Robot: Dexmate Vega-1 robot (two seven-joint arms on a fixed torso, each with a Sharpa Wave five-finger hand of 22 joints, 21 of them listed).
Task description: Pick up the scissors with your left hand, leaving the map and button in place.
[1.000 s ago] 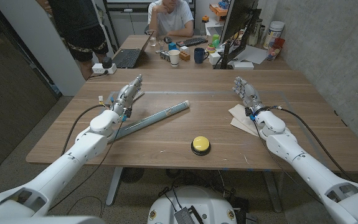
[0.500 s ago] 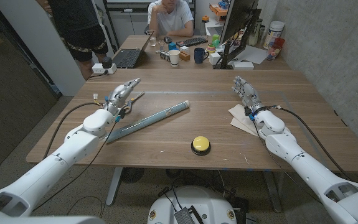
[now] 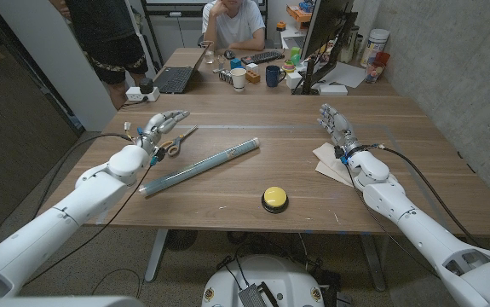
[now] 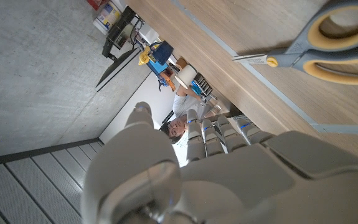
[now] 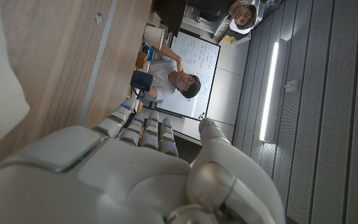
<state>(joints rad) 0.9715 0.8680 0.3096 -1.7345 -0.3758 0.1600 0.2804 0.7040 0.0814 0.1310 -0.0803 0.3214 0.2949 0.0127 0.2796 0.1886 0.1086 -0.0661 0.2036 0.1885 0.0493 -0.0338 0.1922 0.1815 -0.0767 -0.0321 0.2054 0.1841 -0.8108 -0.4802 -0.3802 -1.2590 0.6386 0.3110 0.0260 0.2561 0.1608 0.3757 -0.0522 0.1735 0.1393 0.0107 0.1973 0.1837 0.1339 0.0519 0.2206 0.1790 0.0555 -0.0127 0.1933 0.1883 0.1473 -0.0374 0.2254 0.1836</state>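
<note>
Scissors [image 3: 175, 141] with yellow-and-grey handles lie on the wooden worktop [image 3: 227, 183], well to the left of the yellow button [image 3: 274, 199] and farther back. The left hand [image 3: 156, 128] is just to their left, fingers stretched out and a little apart, holding nothing; whether a fingertip touches the handles cannot be told from the head view. In the left wrist view the scissors [image 4: 315, 43] lie on the wood beyond the hand [image 4: 216, 168], apart from the fingers [image 4: 213, 134]. The map [image 3: 198, 162], rolled into a long tube, lies slantwise between the scissors and the button, its near end left of the button and its far end reaching back toward the middle of the worktop. The button itself sits near the front edge, alone. Right of the button and a little behind it, a pale folded sheet [image 3: 330, 162] lies under the right wrist. The right hand [image 3: 335, 124] stands beyond that sheet with fingers straight and slightly spread, empty. Behind the worktop, farther back than the button, a seated person [image 3: 232, 21] is at a desk with a laptop [image 3: 175, 78] and cups
</note>
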